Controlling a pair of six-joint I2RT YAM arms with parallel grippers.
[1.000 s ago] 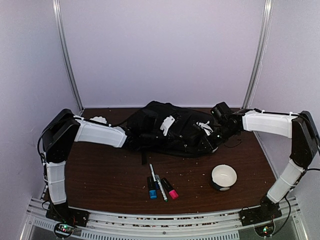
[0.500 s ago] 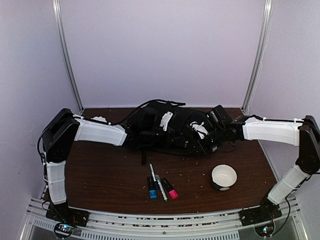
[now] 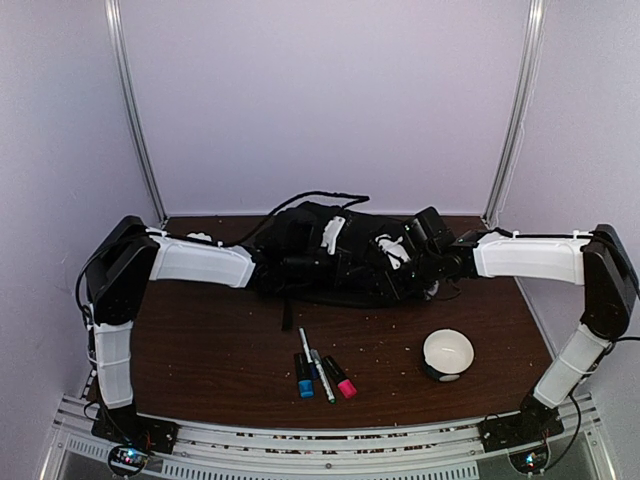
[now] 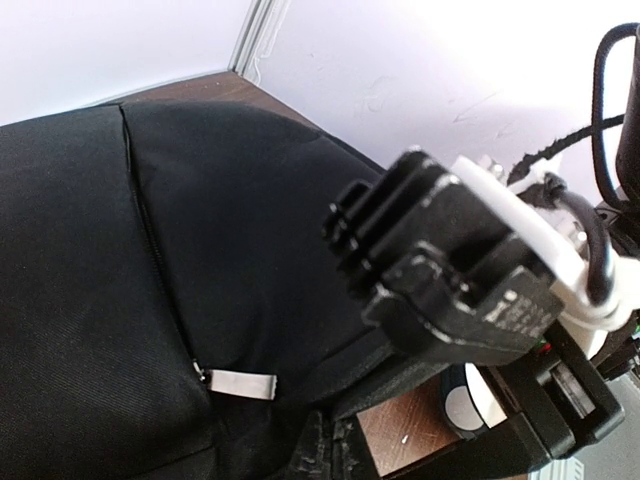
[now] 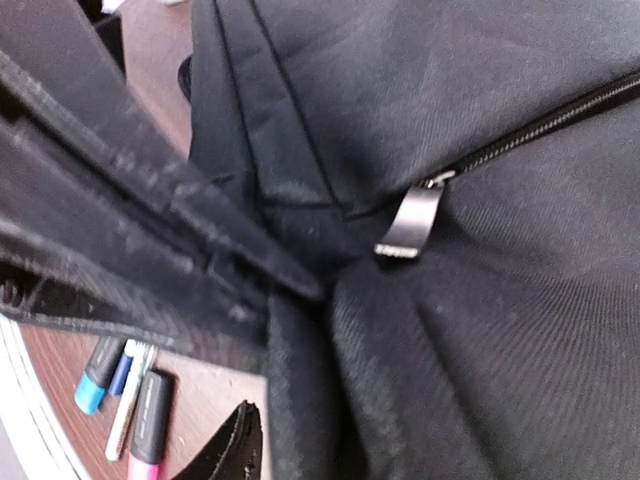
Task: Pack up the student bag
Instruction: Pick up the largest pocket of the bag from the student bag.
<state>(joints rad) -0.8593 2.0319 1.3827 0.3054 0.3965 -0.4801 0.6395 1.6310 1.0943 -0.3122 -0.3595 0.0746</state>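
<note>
Top external view: our left gripper (image 3: 322, 245) sits where it was a second ago, at the middle of the student bag (image 3: 345, 272). Its jaws are fully closed, but we cannot tell whether fabric is caught between them. The bag lies on the far half of the brown table (image 3: 200, 350). It has changed the most. A second ago it sprawled wider toward the right; now it is bunched narrower and higher, and a black cord (image 3: 310, 197) arches up behind it.

In front of the bag, a blue-capped marker (image 3: 304, 383), a white pen (image 3: 316, 362) and a pink-capped marker (image 3: 343, 384) lie side by side, unmoved.

Further right, our right gripper (image 3: 397, 255) has travelled leftward and is now at the bag's right end. Its jaws stand about half open, but we cannot tell whether it has hold of anything. The white bowl (image 3: 447, 350) stands in its old spot at the right front.

In the left wrist view, a closed zip seam ends at a metal zip pull (image 4: 240, 382) lying flat. In the right wrist view, a second zip pull (image 5: 410, 222) hangs from closed teeth. The bag's inside is hidden from us.
</note>
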